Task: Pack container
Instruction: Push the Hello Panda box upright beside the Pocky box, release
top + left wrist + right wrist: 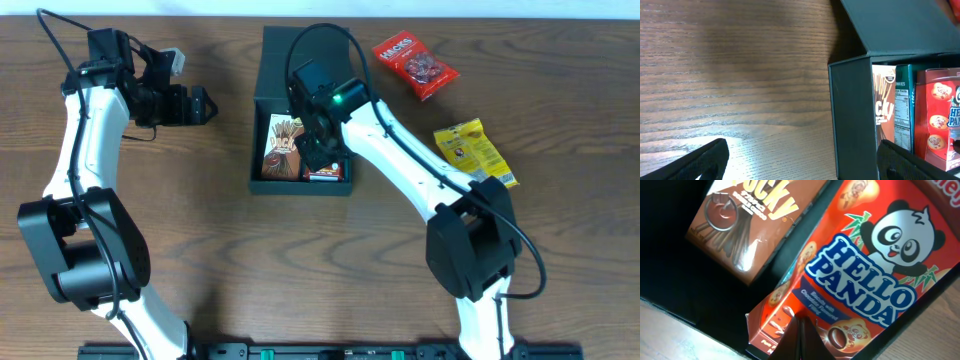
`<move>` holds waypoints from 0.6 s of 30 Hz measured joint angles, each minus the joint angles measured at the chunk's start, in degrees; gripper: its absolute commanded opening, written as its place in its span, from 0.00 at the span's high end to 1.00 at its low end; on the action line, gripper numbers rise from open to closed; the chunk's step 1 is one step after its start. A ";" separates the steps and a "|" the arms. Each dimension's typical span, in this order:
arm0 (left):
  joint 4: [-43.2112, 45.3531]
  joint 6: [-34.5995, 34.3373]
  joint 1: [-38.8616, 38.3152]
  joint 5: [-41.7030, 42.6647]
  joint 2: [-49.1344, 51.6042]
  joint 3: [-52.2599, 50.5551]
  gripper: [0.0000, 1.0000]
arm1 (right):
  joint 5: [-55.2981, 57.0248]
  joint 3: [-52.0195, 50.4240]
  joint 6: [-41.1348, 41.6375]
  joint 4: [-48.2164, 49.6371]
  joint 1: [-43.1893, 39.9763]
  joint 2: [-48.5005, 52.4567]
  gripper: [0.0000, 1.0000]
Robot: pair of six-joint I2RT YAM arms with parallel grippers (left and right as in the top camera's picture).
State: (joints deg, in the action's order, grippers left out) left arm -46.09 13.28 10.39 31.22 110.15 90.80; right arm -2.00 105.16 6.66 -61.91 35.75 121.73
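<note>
Right fingers (790, 347) closed over red Hello Panda carton (865, 280) inside dark grey-green cardboard container (852, 115); left fingers (705, 160) spread wide above wooden desk (730, 75).

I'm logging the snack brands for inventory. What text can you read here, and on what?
"HELLO PANDA": on the red box in the container.
"OCKY", its start cut off: on the brown box beside it.
Print on the teal box: too small to read.
Lettering on the red packet and the yellow packet: too blurred to read.
</note>
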 measured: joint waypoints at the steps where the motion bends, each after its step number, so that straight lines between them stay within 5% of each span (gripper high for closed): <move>1: 0.00 0.00 0.00 0.00 0.00 0.00 0.04 | -0.04 0.00 -0.02 -0.20 -0.11 0.00 0.99; 18: 0.00 0.00 0.00 0.00 0.00 0.00 0.05 | 0.07 0.00 -0.85 -1.29 -3.56 -0.04 0.99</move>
State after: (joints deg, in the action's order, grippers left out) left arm -46.09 13.28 10.39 31.22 110.15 90.80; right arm -1.93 105.16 5.80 -63.20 32.18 121.69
